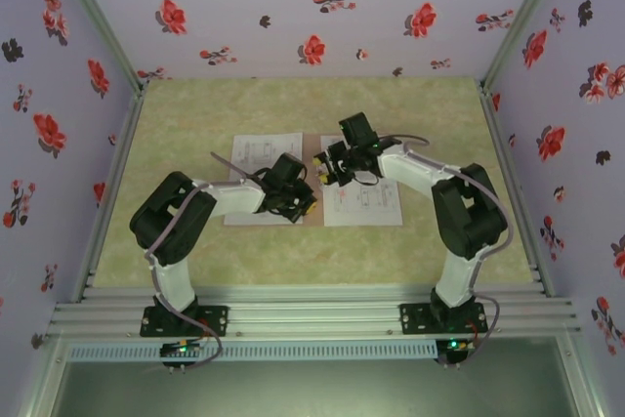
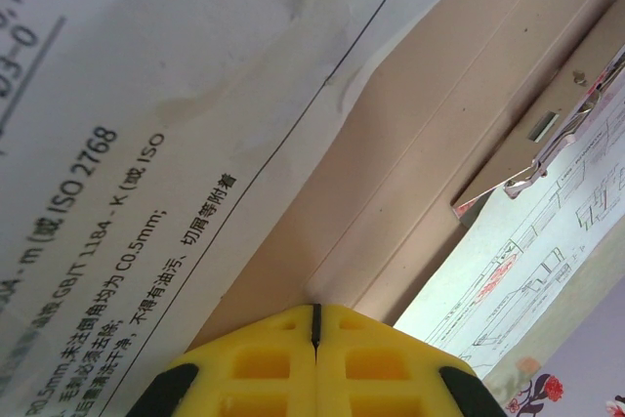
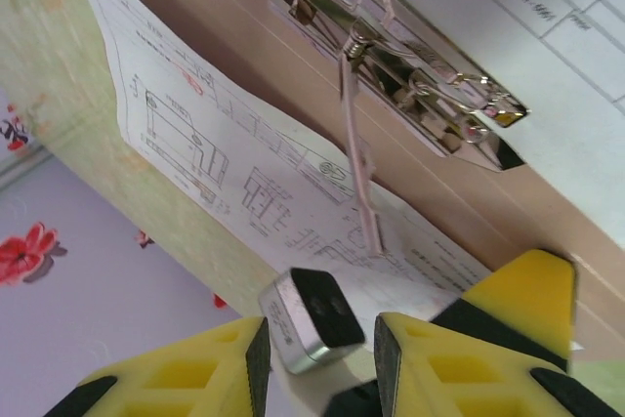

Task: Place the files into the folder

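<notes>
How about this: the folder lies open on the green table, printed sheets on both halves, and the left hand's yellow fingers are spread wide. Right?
No: the left wrist view shows the left hand shut, yellow fingers touching. The folder does lie open on the green table, sheets on both halves.

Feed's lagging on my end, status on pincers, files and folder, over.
Left pincer shut. Right pincer part open, empty. Folder open, files either side of its clip.
</notes>
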You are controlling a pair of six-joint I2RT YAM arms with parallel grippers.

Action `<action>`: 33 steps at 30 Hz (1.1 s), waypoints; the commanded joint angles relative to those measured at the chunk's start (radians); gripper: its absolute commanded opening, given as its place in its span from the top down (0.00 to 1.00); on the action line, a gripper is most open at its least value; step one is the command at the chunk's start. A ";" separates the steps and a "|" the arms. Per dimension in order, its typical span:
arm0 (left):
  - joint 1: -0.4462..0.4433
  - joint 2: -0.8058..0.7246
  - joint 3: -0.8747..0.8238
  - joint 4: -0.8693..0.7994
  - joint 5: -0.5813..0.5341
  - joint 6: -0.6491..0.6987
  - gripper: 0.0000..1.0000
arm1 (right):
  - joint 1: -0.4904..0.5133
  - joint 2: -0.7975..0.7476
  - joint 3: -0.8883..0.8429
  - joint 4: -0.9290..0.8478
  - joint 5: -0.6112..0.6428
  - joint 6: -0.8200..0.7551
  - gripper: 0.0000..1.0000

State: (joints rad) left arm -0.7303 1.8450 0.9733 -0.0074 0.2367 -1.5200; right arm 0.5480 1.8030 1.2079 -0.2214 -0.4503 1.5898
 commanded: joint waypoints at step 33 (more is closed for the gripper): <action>-0.006 0.048 0.010 -0.039 -0.007 0.008 1.00 | -0.025 0.008 -0.168 0.250 -0.059 -0.077 0.71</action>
State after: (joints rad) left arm -0.7303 1.8477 0.9756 -0.0071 0.2379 -1.5200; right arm 0.5297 1.7874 1.0195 0.0082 -0.5022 1.5249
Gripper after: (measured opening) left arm 0.049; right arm 0.291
